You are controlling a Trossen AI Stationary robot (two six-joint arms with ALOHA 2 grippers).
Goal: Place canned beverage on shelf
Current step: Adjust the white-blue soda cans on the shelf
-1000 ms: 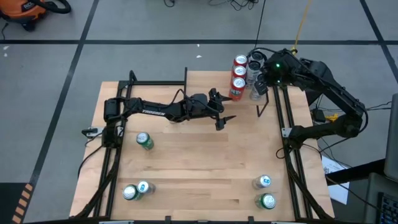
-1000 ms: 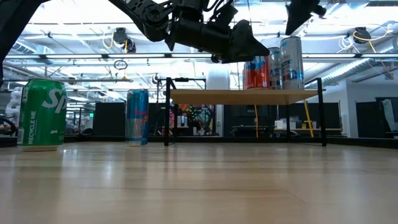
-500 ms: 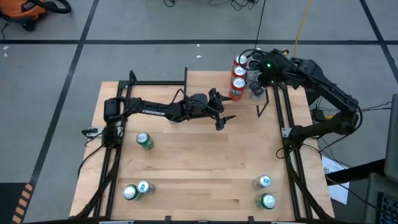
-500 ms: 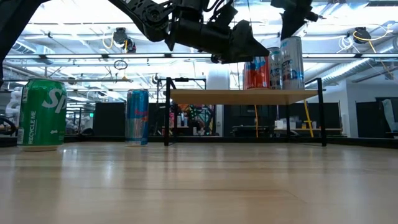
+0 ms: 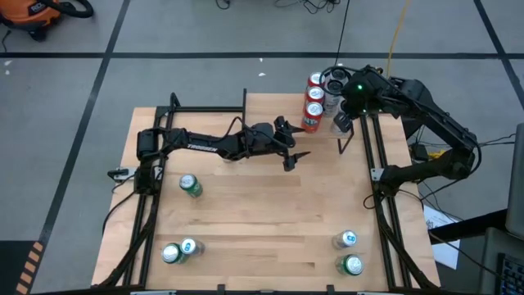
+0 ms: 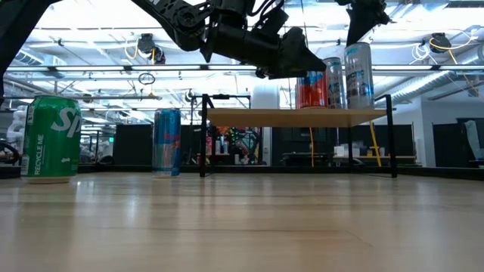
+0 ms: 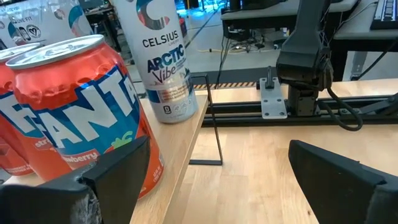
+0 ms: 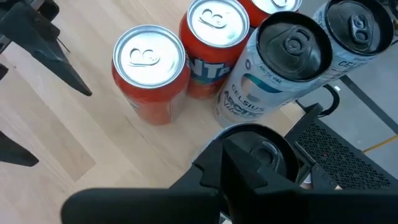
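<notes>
The right gripper (image 5: 345, 117) hangs just above the cluster of cans on the shelf (image 6: 302, 115), a small raised light-wood board on thin black legs, with its jaws pressed together and holding nothing. Directly beneath it stands a tall pale Celsius can with a dark lid (image 8: 258, 149). The left gripper (image 5: 296, 146) waits beside the shelf's edge, jaws spread wide and empty, close to the nearest orange Fanta can (image 7: 87, 112).

The cans stand packed almost touching near the shelf's end. A sideways drift of the closed right fingers could tip a tall slim can into its neighbours or off the board, and the left fingers could nudge the Fanta can if that arm swings.

Six more cans wait on the large light-wood tabletop (image 5: 262, 213), among them a green can (image 6: 51, 138). Beyond lies grey floor and a cluttered workshop.
</notes>
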